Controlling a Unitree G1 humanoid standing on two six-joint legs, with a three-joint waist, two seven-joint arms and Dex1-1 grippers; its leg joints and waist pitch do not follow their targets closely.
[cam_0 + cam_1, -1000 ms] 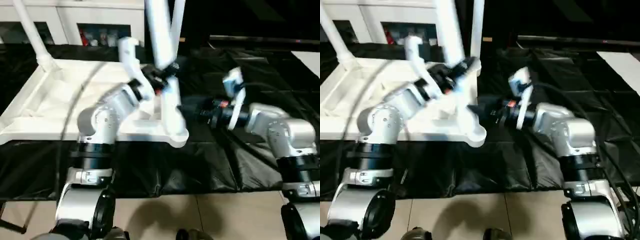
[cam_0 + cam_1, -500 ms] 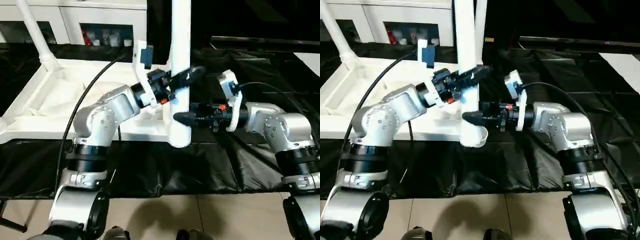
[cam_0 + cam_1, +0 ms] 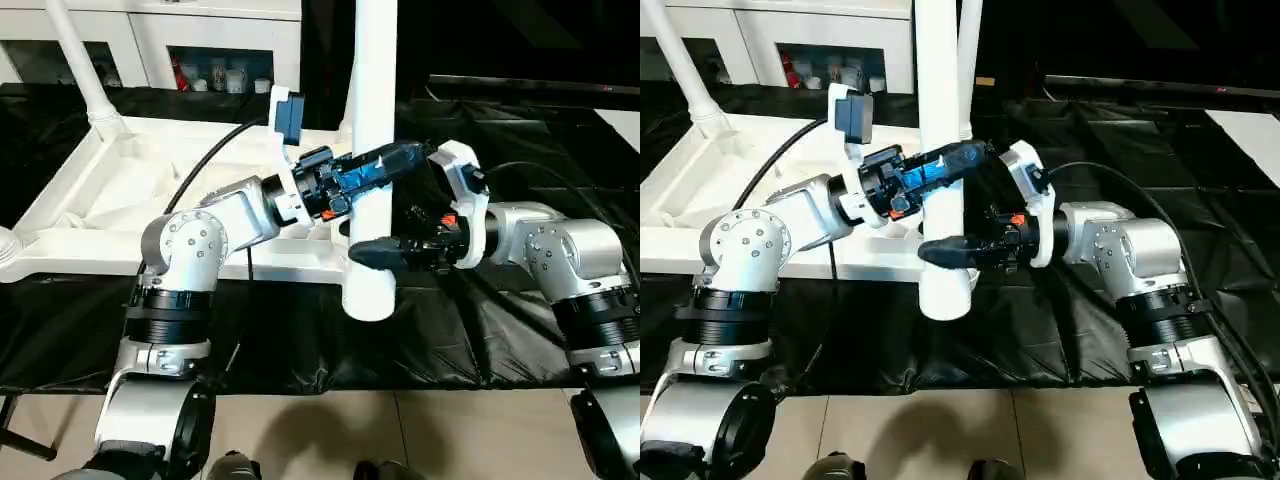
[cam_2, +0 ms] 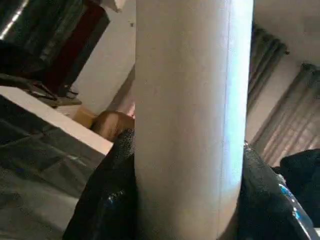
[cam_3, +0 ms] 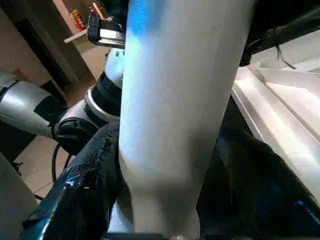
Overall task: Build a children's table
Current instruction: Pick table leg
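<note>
At the near right corner of the upturned white plastic ribbed tabletop (image 3: pixel 150 190), on the black-draped desk (image 3: pixel 470 330), both tools clamp one long white tube leg (image 3: pixel 372 150) held upright: left tool (image 3: pixel 385 170) higher, right tool (image 3: pixel 375 252) lower. Another leg (image 3: pixel 85 75) already stands at the far corner. Seating this leg is in hand; next, probably, line its foot over the corner socket and press down.

- Silver forearms with rounded, domed joint housings, each stepping down to a black ribbed collar.
- The left gripper (image 3: pixel 385 170) has glossy black fingers; a white bracket on its wrist carries a dark boxy camera.
- The right gripper (image 3: pixel 385 250) has black fingers behind a white wrist bracket, with small red-orange marks.
- Black cables loop from both wrists.
</note>
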